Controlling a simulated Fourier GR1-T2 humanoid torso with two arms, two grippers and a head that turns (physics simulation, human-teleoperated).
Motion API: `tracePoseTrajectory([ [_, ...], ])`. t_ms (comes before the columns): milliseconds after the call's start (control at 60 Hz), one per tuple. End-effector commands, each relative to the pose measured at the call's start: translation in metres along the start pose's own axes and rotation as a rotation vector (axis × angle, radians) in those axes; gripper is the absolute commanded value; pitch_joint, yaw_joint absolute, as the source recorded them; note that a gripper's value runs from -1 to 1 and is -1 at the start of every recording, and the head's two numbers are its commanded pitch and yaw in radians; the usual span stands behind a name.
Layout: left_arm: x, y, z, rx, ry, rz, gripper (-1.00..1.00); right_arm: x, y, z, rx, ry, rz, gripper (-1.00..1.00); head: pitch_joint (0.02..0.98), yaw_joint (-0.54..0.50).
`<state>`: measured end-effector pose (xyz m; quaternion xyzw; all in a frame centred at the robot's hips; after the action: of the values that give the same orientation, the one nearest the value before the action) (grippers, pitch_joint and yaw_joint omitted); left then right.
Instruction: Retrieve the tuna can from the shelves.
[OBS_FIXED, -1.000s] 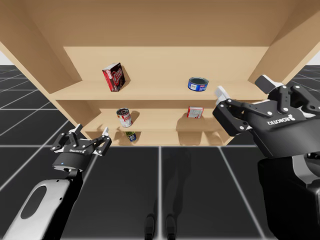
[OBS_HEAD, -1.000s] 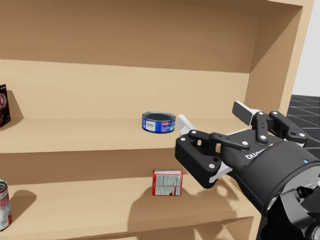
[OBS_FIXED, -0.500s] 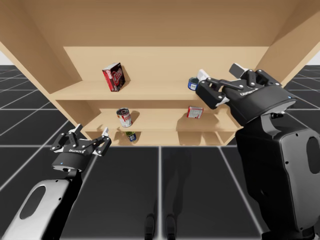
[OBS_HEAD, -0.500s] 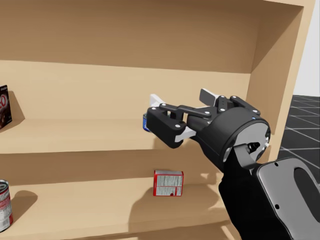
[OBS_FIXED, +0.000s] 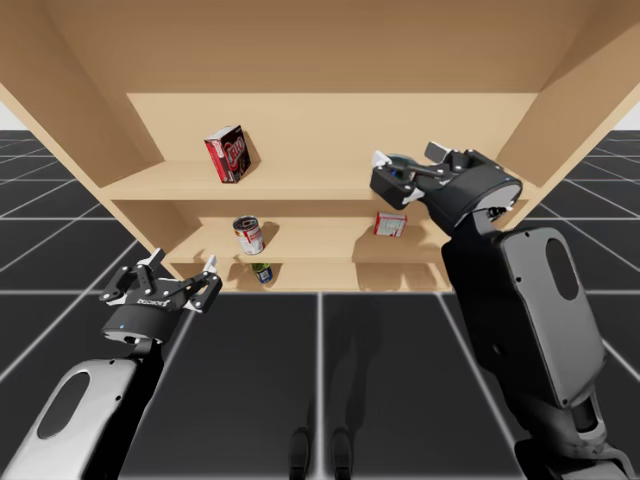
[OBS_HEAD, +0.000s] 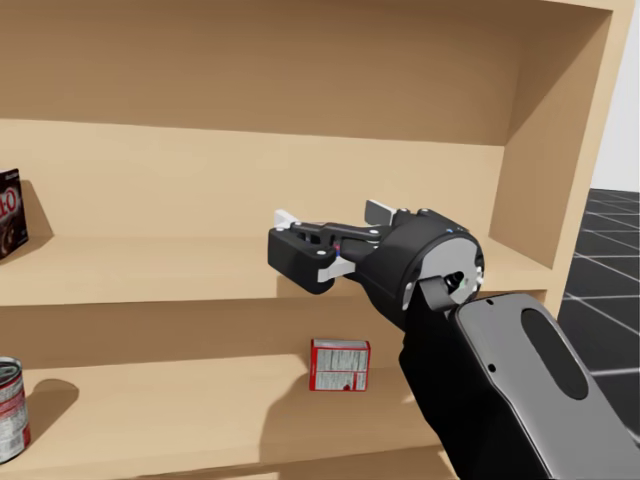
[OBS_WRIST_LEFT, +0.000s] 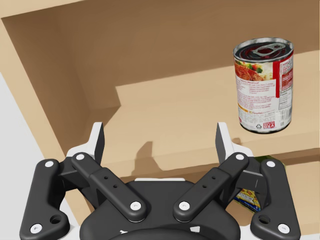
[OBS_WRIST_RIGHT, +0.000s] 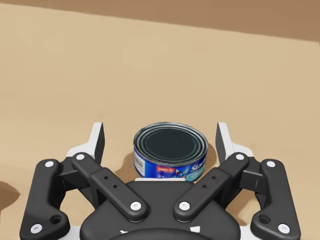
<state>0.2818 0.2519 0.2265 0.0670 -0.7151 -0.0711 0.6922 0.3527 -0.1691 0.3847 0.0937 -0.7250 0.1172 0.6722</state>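
Right wrist view: fingers (OBS_WRIST_RIGHT: 223, 144) now flank tuna can (OBS_WRIST_RIGHT: 170, 150), seemingly apart

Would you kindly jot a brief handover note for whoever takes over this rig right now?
Right end effector: open, straddling the tuna can, not gripping it.
Left end effector: open, holding nothing, low in front of the shelves.
The tuna can sits upright on the upper shelf.
Done: the reach to the can.
Left: close on the can, lift it, bring it out of the shelves.
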Motion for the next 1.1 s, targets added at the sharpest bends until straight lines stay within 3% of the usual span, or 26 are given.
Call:
tracePoseTrajectory([
  [17,0.000,0.001,0.000,0.000,0.001,0.001,-1.00,-0.024,0.001,-0.013,0.001,0.272,0.007,-1.00,0.308,-0.24],
  [200,0.000,0.001,0.000,0.001,0.001,0.002,-1.00,-0.028,-0.006,-0.024,-0.062,0.274,0.030,-1.00,0.310,-0.24],
  [433,0.000,0.002,0.000,-0.002,-0.001,0.005,-1.00,-0.037,-0.014,-0.035,-0.072,0.312,0.007,-1.00,0.313,-0.24],
  [617,0.000,0.002,0.000,-0.001,-0.001,0.004,-1.00,-0.037,-0.014,-0.038,-0.035,0.288,0.004,-1.00,0.313,-0.24],
  [633,0.000,0.002,0.000,-0.001,-0.001,0.005,-1.00,-0.037,-0.014,-0.037,-0.035,0.287,0.001,-0.94,0.313,-0.24],
  [667,0.000,0.002,0.000,0.000,-0.001,0.005,-1.00,-0.039,-0.014,-0.036,-0.048,0.276,0.017,-0.44,0.314,-0.24],
  [683,0.000,0.002,0.000,0.000,-0.001,0.005,-1.00,-0.039,-0.013,-0.035,-0.058,0.273,0.021,0.23,0.314,-0.24],
  [700,0.000,0.002,0.000,0.000,-0.001,0.005,-1.00,-0.040,-0.013,-0.034,-0.059,0.274,0.016,0.68,0.314,-0.24],
  [717,0.000,0.002,0.000,0.000,-0.001,0.005,-1.00,-0.040,-0.013,-0.034,-0.060,0.272,0.019,1.00,0.314,-0.24],
  [850,0.000,0.002,0.000,-0.002,-0.001,0.003,-1.00,-0.038,-0.014,-0.027,-0.066,0.261,0.018,1.00,0.314,-0.24],
  [1100,-0.001,0.002,0.000,-0.006,0.003,-0.001,-1.00,-0.011,-0.019,0.009,-0.115,0.126,0.073,1.00,0.315,-0.23],
])
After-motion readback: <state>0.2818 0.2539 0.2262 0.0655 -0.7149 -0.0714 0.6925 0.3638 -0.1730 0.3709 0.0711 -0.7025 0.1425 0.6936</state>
